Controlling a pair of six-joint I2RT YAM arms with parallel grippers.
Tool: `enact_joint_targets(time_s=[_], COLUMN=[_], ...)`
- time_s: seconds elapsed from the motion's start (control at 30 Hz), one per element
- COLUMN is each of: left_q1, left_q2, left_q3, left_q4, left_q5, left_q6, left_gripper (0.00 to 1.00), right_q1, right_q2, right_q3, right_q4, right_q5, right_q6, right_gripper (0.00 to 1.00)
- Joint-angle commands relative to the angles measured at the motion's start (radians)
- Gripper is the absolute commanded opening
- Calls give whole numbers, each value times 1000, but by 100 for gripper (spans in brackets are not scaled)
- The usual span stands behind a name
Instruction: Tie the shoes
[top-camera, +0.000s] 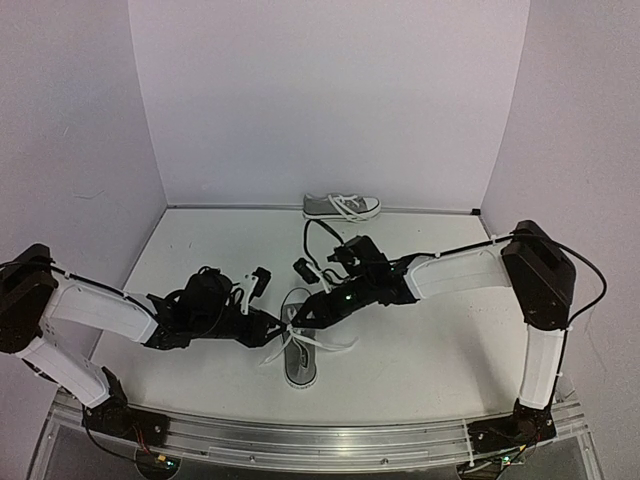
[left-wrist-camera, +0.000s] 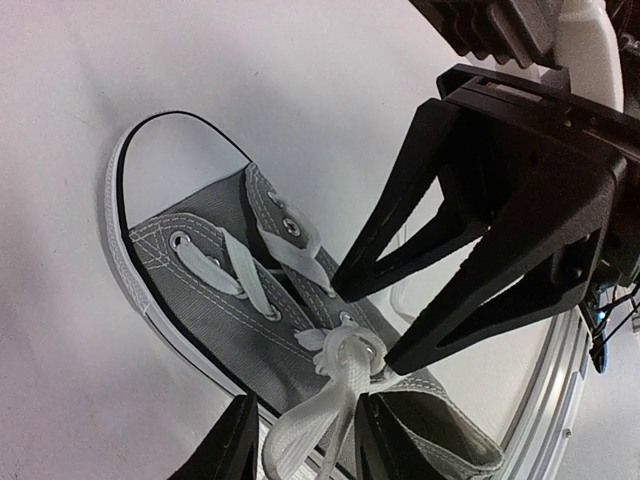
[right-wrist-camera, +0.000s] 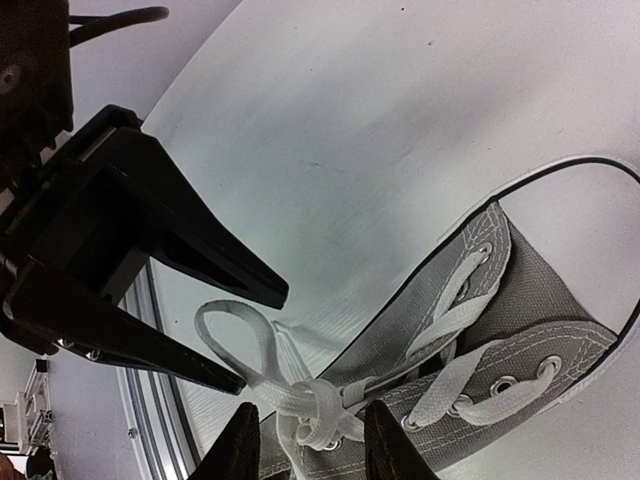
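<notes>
White walls box in a pale table (top-camera: 430, 340) where two robot arms work over a small grey sneaker. Closest to the arms' bases, the near shoe (top-camera: 300, 366) sits flat on its sole, and both grippers converge on its upper eyelets from opposite sides. The left gripper (top-camera: 270, 326) comes in on the left-arm side of that shoe with its fingers apart. A slack loop (right-wrist-camera: 236, 330) of white lace runs between them but is not pinched. The right gripper (top-camera: 306, 314), on the shoe's other side, is likewise spread, its tips poised just over the knot (left-wrist-camera: 345, 352) at the top eyelets, clamping nothing. The facing approach suggests each gripper is lining up to take one side of the lace and draw it outward, with the shoe's own weight holding it down. The bow looks half made at best. Well beyond the near shoe, against the back wall, the second shoe (top-camera: 342, 207) stands side-on and untouched, and whether it is tied is too small to tell.
</notes>
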Motion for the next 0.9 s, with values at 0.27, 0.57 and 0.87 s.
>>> enact_joint_targets(time_s=[0.27, 0.57, 0.87], left_q1=[10, 19, 28], left_q2=[28, 31, -22], left_q3=[59, 68, 37], left_q4=[29, -14, -71], left_q5=[20, 22, -35], left_q6=[8, 11, 11], left_gripper=[30, 20, 0], right_q1=[-5, -6, -12], right_q2=[44, 24, -33], right_q3=[54, 56, 10], right_q4=[-27, -37, -39], right_q5=[-50, -41, -13], right_q6=[-38, -41, -36], right_gripper=[25, 3, 0])
